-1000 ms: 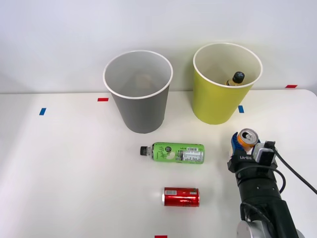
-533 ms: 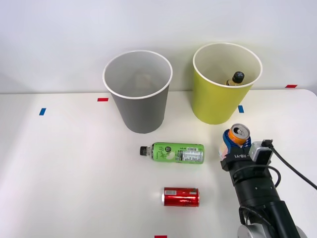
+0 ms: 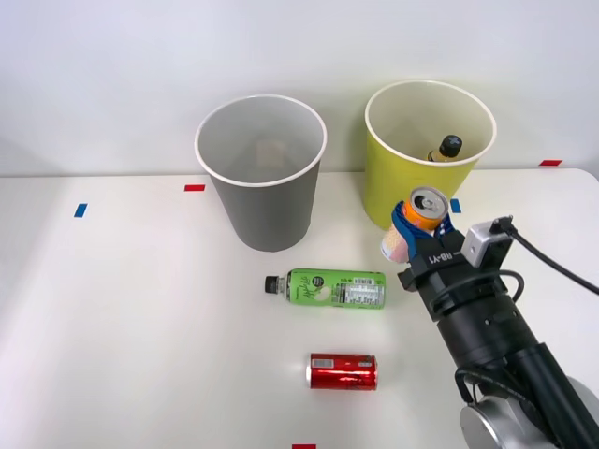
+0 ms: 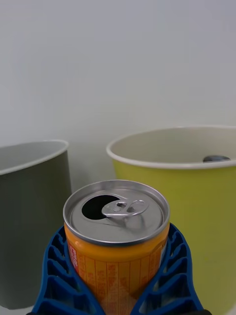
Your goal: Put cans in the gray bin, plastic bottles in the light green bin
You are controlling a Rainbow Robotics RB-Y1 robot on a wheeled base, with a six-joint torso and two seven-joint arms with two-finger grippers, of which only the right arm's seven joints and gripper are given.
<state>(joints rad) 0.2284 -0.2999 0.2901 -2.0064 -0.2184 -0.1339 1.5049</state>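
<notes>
Gripping orange can [image 3: 418, 223] in right tool [image 3: 412, 234], w/ light green bin [image 3: 426, 159] just behind

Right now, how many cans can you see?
2: the orange can is held in the right gripper before the green bin; the red can lies on the table. Bins may hide more.
</notes>
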